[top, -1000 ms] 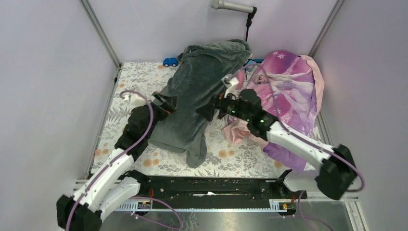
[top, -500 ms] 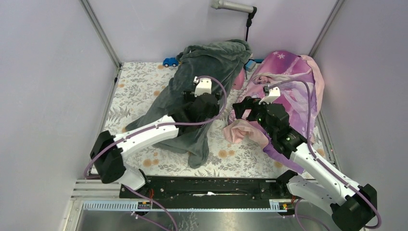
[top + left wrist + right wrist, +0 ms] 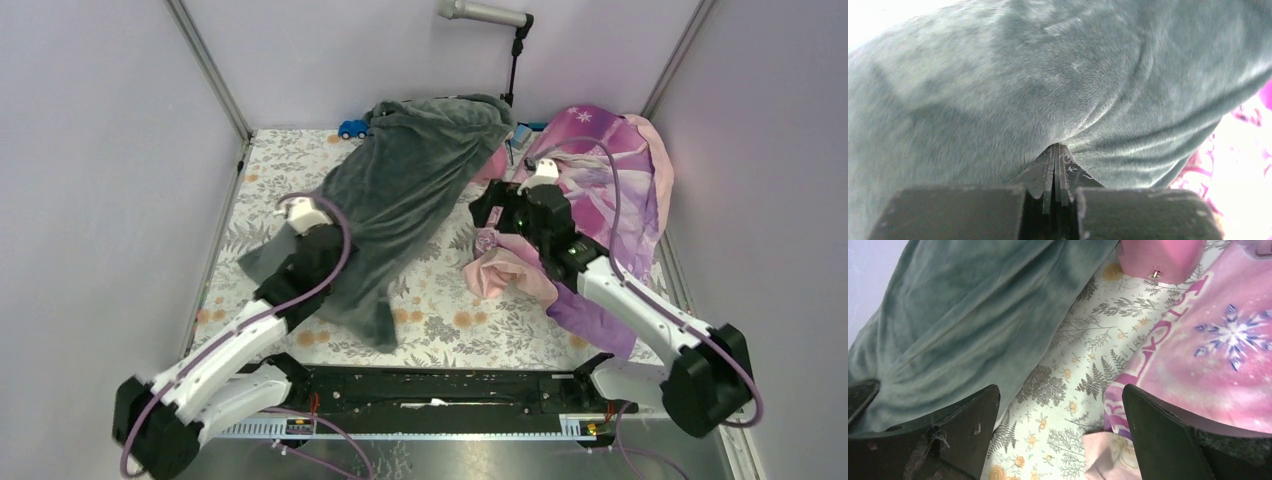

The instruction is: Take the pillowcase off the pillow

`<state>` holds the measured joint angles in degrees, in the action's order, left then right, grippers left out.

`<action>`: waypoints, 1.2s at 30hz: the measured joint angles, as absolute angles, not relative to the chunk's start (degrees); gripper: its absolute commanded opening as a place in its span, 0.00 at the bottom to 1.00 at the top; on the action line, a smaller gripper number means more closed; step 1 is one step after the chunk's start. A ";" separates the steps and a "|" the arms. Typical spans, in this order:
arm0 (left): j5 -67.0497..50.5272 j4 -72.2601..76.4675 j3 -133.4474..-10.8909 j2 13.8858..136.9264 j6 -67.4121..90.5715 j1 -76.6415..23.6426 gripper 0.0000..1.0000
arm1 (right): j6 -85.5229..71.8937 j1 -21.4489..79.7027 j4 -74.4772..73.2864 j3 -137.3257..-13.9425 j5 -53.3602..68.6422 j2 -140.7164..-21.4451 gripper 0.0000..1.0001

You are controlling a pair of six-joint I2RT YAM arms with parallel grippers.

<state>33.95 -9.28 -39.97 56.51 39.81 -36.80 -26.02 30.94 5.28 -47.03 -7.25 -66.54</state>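
The dark grey-green plush pillowcase (image 3: 410, 170) lies diagonally from the back centre toward the near left. My left gripper (image 3: 340, 255) is at its near-left part. In the left wrist view the fingertips (image 3: 1055, 147) are pressed together with the fleecy pillowcase (image 3: 1048, 75) pinched and puckered at their tip. My right gripper (image 3: 490, 215) stands open over the floral cloth, between the pillowcase's edge (image 3: 963, 305) and the pink fabric, with nothing between its fingers (image 3: 1059, 390). The pillow is hidden.
Purple-pink princess-print fabric (image 3: 610, 190) is heaped at the right, its edge (image 3: 1208, 340) beside my right finger. A blue toy car (image 3: 353, 129) sits at the back wall. A microphone stand (image 3: 515, 50) rises behind the pillowcase. Floral cloth (image 3: 290, 170) covers the table.
My left gripper has shut on the pillowcase. The right gripper moved to the right and stayed open.
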 measured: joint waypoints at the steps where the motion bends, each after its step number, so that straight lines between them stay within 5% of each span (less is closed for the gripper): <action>1: 33.67 -9.39 -37.74 52.58 40.91 -34.83 0.00 | -26.35 30.65 5.50 -48.03 -6.68 -67.68 1.00; 11: 34.94 -16.51 -33.71 43.24 46.13 -30.87 0.00 | -26.06 25.21 2.37 -74.00 2.76 -86.70 1.00; 17: 35.09 -17.98 -33.71 42.24 47.77 -30.89 0.00 | -19.62 24.93 -9.93 -100.53 8.80 -104.29 1.00; 25: 35.14 -18.46 -33.71 42.22 48.56 -30.89 0.00 | -10.83 25.54 -26.46 -121.47 13.82 -120.95 0.95; 27: 35.14 -18.39 -33.71 42.52 48.56 -30.87 0.00 | -8.75 26.22 -30.20 -126.13 13.78 -123.92 0.81; 32: 35.14 -18.09 -33.71 43.68 48.56 -30.74 0.00 | -5.30 28.23 -37.10 -137.05 14.22 -129.51 0.08; 33: 35.14 -18.00 -33.74 43.92 48.58 -30.65 0.00 | -5.17 28.49 -38.00 -139.74 14.31 -130.72 0.01; 36: 35.16 -17.89 -33.82 44.51 48.56 -30.46 0.00 | -5.48 28.86 -39.90 -148.18 14.63 -134.37 0.00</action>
<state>35.16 -17.89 -33.82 44.51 48.56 -30.46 -5.48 28.86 -39.90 -148.18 14.63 -134.37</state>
